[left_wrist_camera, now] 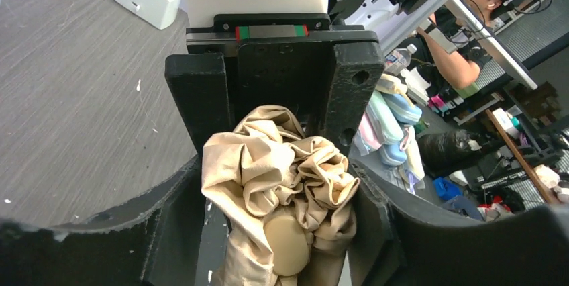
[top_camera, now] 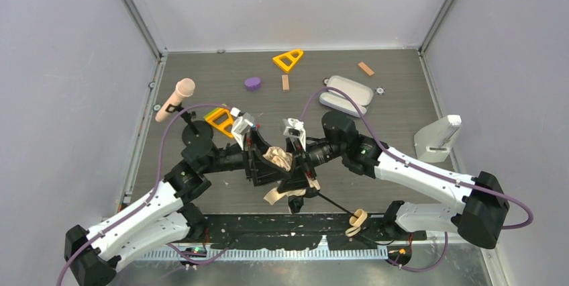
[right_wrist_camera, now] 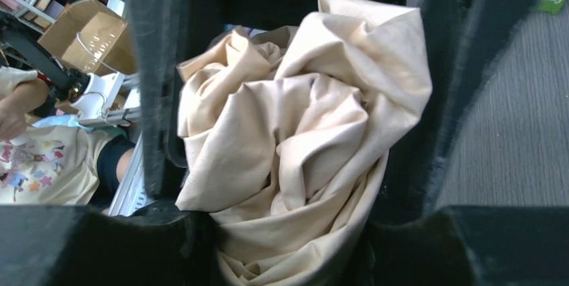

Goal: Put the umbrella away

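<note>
Beige-peach fabric of the umbrella (top_camera: 278,158) is found bunched in a loose wad at the centre of the table (top_camera: 402,98), raised between the two grippers, which face one another across it.

Right gripper (right_wrist_camera: 288,64): the fabric fills the whole gap between the fingers and is pressed against both. It is judged to be clamped on the canopy.

Left gripper (left_wrist_camera: 278,185): the fingers stand on either side of the same wad and the cloth reaches both inner faces. Whether it is squeezed or merely flanked cannot be told.

Governing relation: the thin black shaft (top_camera: 332,205) is seen to run from the wad toward the near right and to end at the tan handle (top_camera: 357,221), which lies at the near edge of the table, close by the right arm's base. The long axis is thus directed away from both grippers, and the handle end is held by neither. A further fold of canopy (top_camera: 274,196) is seen hanging below the wad.

Assessment: both grippers are placed at the canopy end and about equally far from the handle, which lies to the right arm's side. Should the shaft need to be pushed in, it is judged that one gripper would have to be freed and carried down this axis while the wad is kept by the other.
</note>
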